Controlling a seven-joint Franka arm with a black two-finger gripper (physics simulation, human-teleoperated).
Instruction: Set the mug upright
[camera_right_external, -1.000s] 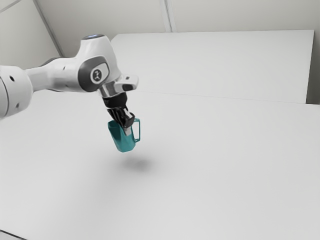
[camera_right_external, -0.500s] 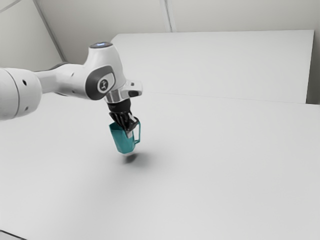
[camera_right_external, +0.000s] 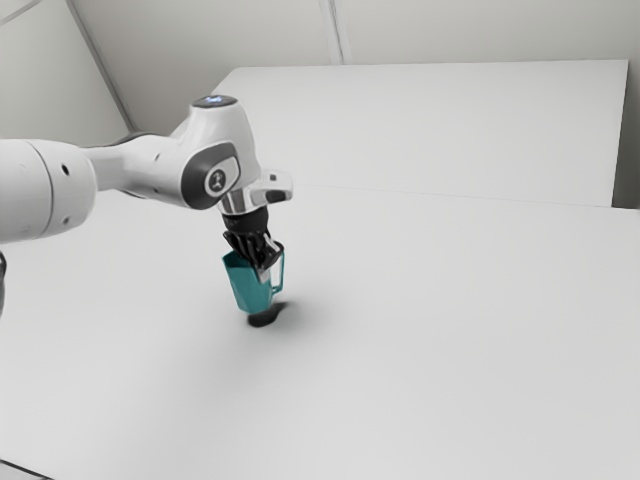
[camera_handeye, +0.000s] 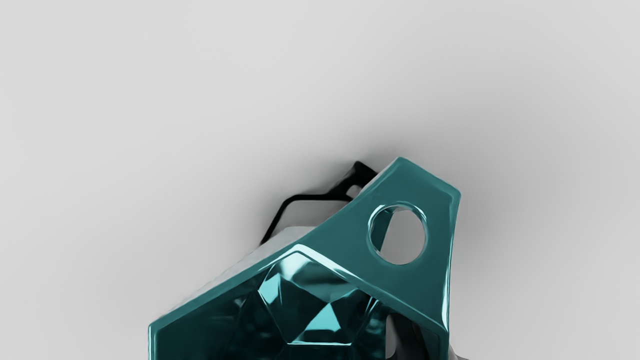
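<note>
The black gripper (camera_right_external: 264, 268) is at the handle side of the teal mug (camera_right_external: 248, 288) in the exterior view, shut on the mug's wall. The mug is close above the table, mouth up and leaning slightly, with a dark shadow right under its base. In the wrist view the gripper (camera_handeye: 429, 346) has one finger inside the mug (camera_handeye: 325, 285) and the other outside, the wall between them. The faceted inner bottom and the handle's top with its round hole face the camera.
The white tabletop (camera_right_external: 430, 330) spreads around the mug. A pale raised panel (camera_right_external: 430, 125) stands at the back. A dark-edged corner (camera_right_external: 25, 470) shows at the exterior view's lower left.
My hand has lowered and moved slightly toward the exterior view's right with the mug held. The mug leans less than before, and its shadow is darker and nearer to its base.
</note>
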